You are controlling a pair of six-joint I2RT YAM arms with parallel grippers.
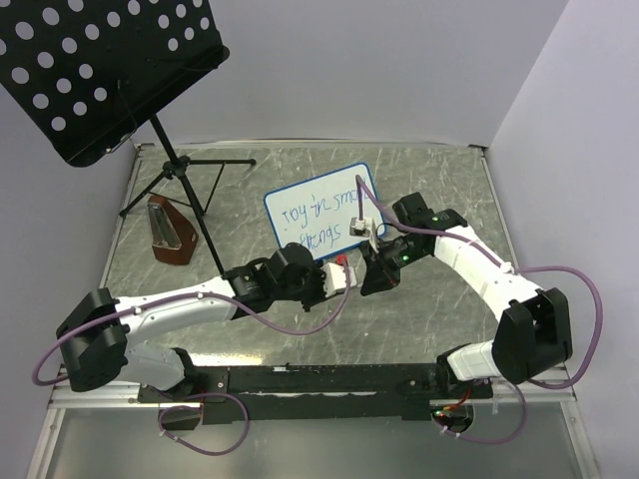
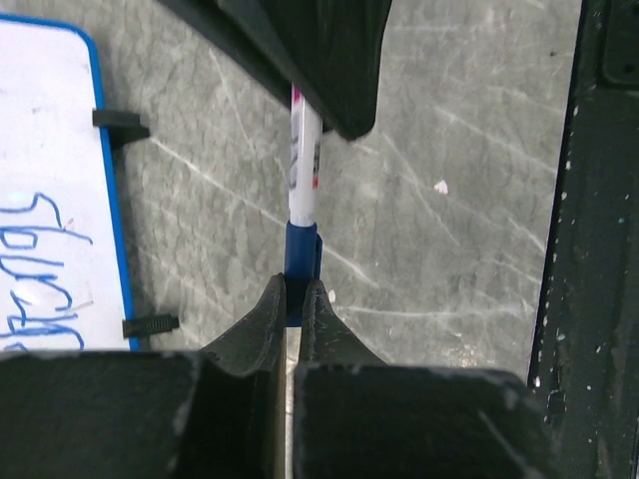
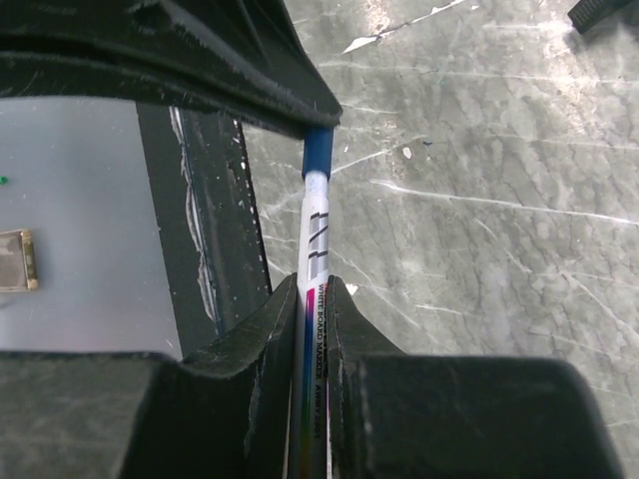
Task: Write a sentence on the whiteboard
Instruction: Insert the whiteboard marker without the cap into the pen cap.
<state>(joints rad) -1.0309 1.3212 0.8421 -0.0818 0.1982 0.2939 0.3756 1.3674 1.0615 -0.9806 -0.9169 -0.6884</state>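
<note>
**Top view.** You are looking at even, diffuse light from above. The table [image 1: 439, 180] has a mottled sheen with a bright patch of glare at its front edge, the whiteboard [image 1: 324, 215] is bright yet legible, and only faint shadows lie under the left arm [image 1: 180, 304].

**Wrist views.** The left gripper's fingers [image 2: 250, 334], close to the lens, blur into dark masses. The marker [image 3: 316, 230] and its blue cap [image 2: 300, 249] are in sharp focus. The pale left side of the right wrist view is perhaps overexposed.
</note>
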